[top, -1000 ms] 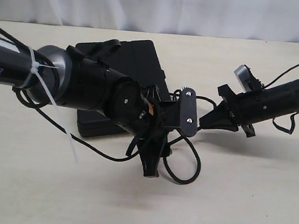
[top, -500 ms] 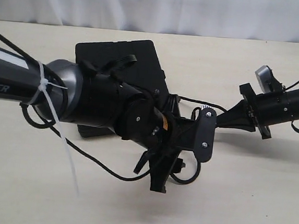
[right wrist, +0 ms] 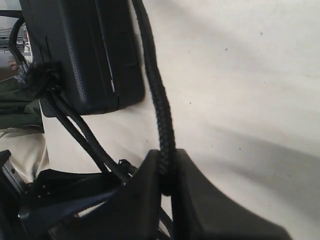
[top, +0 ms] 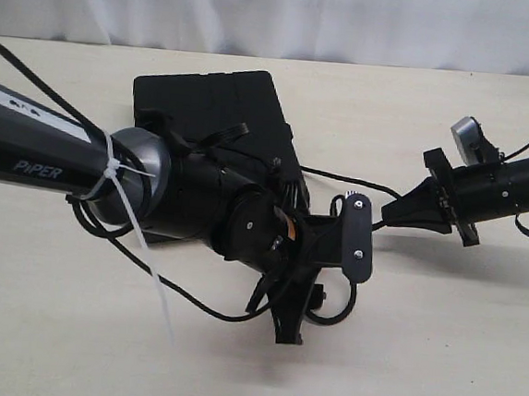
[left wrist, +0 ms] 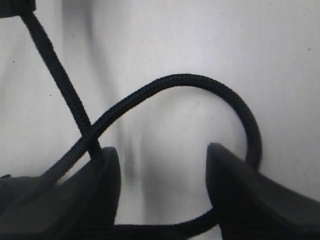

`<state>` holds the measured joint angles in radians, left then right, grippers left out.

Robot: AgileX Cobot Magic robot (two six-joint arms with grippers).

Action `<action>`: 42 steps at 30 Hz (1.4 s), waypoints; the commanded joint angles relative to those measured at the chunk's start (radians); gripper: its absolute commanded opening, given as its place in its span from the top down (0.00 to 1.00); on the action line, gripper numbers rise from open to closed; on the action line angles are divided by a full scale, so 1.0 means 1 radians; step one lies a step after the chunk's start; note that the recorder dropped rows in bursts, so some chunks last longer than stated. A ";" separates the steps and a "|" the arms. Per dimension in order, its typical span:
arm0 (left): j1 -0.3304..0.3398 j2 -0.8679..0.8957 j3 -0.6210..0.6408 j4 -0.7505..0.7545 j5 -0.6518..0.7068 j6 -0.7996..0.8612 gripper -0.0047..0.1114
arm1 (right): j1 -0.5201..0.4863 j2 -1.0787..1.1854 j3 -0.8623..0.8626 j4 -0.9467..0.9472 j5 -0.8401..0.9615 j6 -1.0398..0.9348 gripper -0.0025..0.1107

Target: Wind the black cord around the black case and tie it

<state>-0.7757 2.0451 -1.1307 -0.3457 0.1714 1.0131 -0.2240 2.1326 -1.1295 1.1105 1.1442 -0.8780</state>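
Note:
The black case [top: 213,101] lies flat on the table behind my left arm. The black cord [top: 340,179] runs from the case's right edge to my right gripper [top: 385,214], which is shut on it. In the right wrist view the braided cord [right wrist: 156,95] enters the closed right gripper [right wrist: 167,167] beside the case [right wrist: 80,55], with a fuzzy knot [right wrist: 41,77] at the case's edge. My left gripper [top: 277,315] points down at the table, open. Its fingers [left wrist: 102,187] straddle a loop of the cord [left wrist: 200,80], bare table showing between them.
A white zip-tie tail [top: 159,295] and a thin glossy cable [top: 191,301] hang from my left arm over the beige table [top: 435,361]. A white curtain [top: 281,14] closes off the back.
My right gripper drew the cord to the right, then held still. My left arm swung right and toward the front, its gripper now lower over the cord's loop.

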 commanded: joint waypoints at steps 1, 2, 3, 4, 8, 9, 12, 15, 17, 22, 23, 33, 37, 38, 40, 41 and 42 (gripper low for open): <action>0.024 -0.001 0.000 -0.015 -0.045 -0.067 0.52 | -0.006 -0.002 0.004 0.004 0.010 -0.018 0.94; 0.030 -0.001 0.000 -0.015 -0.047 -0.082 0.52 | -0.006 -0.002 0.004 0.004 0.010 -0.018 0.94; 0.033 0.002 0.000 -0.015 -0.047 -0.098 0.52 | -0.006 -0.002 0.004 0.006 0.010 -0.018 0.94; 0.037 0.002 0.000 -0.015 -0.045 -0.099 0.52 | -0.006 -0.002 0.004 0.006 0.010 -0.018 0.94; 0.042 0.011 0.000 -0.015 -0.049 -0.100 0.52 | -0.006 -0.002 0.004 0.008 0.010 -0.024 0.94; 0.042 0.016 0.000 -0.015 -0.054 -0.100 0.52 | -0.006 -0.002 0.004 0.011 0.010 -0.026 0.94; 0.042 0.038 0.000 -0.015 -0.077 -0.100 0.52 | -0.006 -0.002 0.004 0.011 0.010 -0.026 0.94; 0.042 0.061 0.000 -0.015 -0.112 -0.102 0.52 | -0.006 -0.002 0.004 0.013 0.010 -0.026 0.94; 0.042 0.070 0.000 -0.015 -0.146 -0.102 0.52 | -0.006 -0.002 0.006 0.018 0.010 -0.026 0.94; 0.042 0.072 0.000 -0.015 -0.210 -0.139 0.52 | -0.006 -0.002 0.006 0.018 0.010 -0.026 0.94; 0.042 0.072 0.000 -0.015 -0.210 -0.139 0.52 | -0.006 -0.002 0.006 0.018 0.010 -0.026 0.94; 0.015 0.070 0.000 -0.015 -0.208 -0.158 0.79 | -0.006 -0.002 0.006 0.030 0.003 -0.026 0.94; -0.004 0.070 0.000 -0.009 -0.215 -0.155 0.96 | -0.006 -0.002 0.006 0.037 0.003 -0.022 0.94; -0.004 0.069 0.000 -0.009 -0.209 -0.155 0.96 | -0.006 -0.002 0.006 0.037 0.003 -0.017 0.93; -0.004 0.052 0.000 -0.009 -0.171 -0.155 0.96 | -0.006 -0.002 0.006 0.037 0.003 -0.013 0.86; -0.004 0.043 0.000 -0.009 -0.157 -0.155 0.96 | -0.006 -0.002 0.006 0.037 0.003 -0.003 0.83; -0.004 0.025 0.000 -0.009 -0.133 -0.155 0.96 | -0.006 -0.002 0.006 0.037 0.003 0.011 0.78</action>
<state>-0.7783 2.1072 -1.1307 -0.3495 0.0000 0.8672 -0.2240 2.1326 -1.1295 1.1402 1.1466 -0.8856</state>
